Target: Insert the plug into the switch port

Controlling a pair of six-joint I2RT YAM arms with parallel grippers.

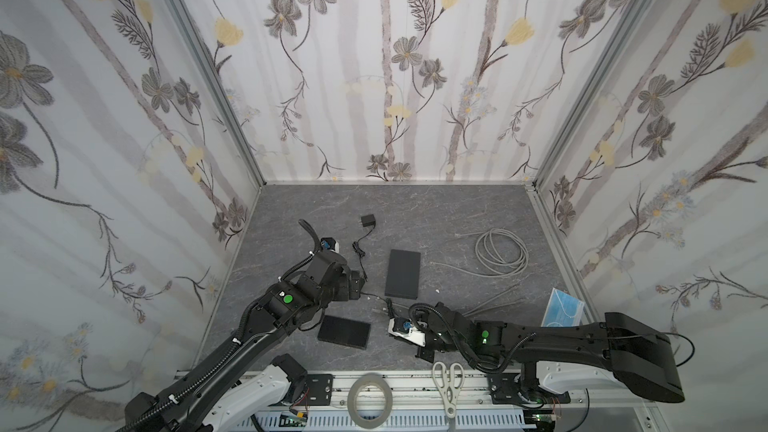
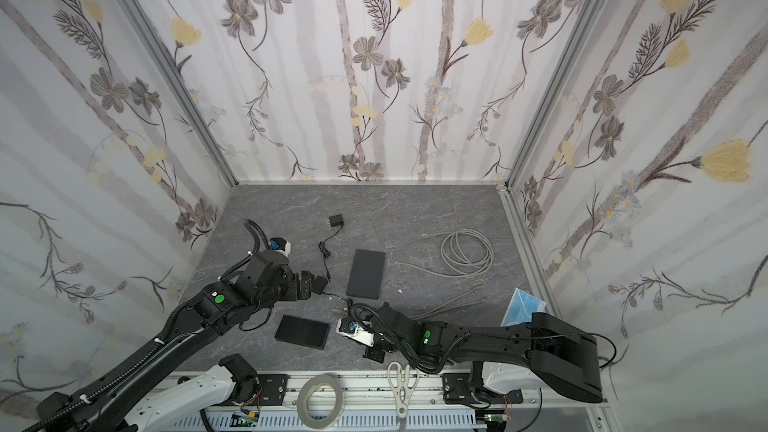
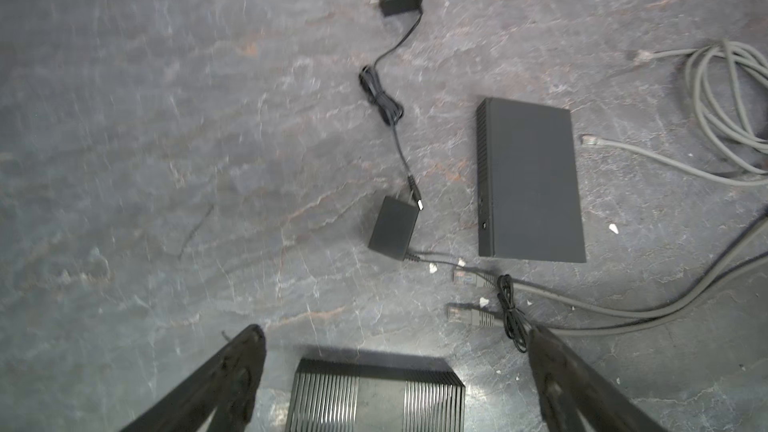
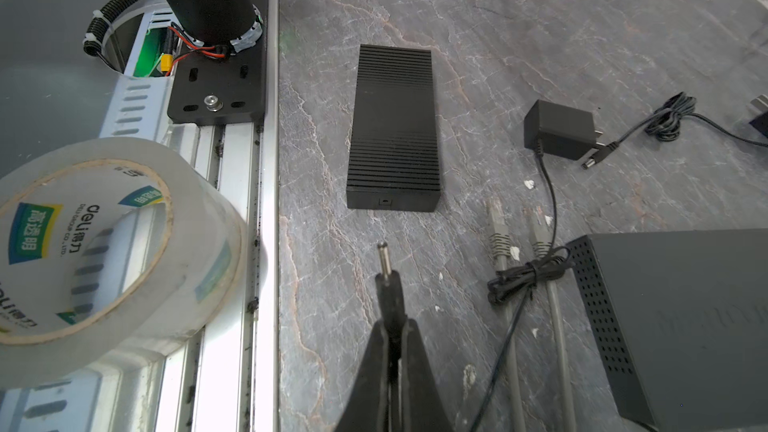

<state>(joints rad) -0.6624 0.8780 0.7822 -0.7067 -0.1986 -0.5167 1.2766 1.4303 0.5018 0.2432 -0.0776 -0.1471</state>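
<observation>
the barrel plug [image 4: 386,280] is clamped between the closed fingers of the right gripper [image 4: 392,326]. its metal pin points at the ribbed black switch [image 4: 392,126], near it but not touching. the small port [image 4: 386,201] sits in the end face toward the plug, roughly in line with the pin.

we judge the plug light and stiff, with a thin pin that could bend if driven off-axis. take hold on the moulded collar behind the pin, where the gripper has it. its thin black cord [image 4: 519,280] is limp, bundled across two grey ethernet cables [image 4: 555,326], and may tug.

the switch looks light and may slide when pushed. the left gripper [image 3: 395,332], fingers spread wide and empty, hangs above the surface [image 1: 457,209] near the switch and could brace it.

the surface is dark, stone-patterned and looks smooth. floral wallpapered walls [image 1: 374,76] enclose it on three sides. a tape roll [image 1: 370,396] and scissors [image 1: 448,384] lie on the front rail.
</observation>
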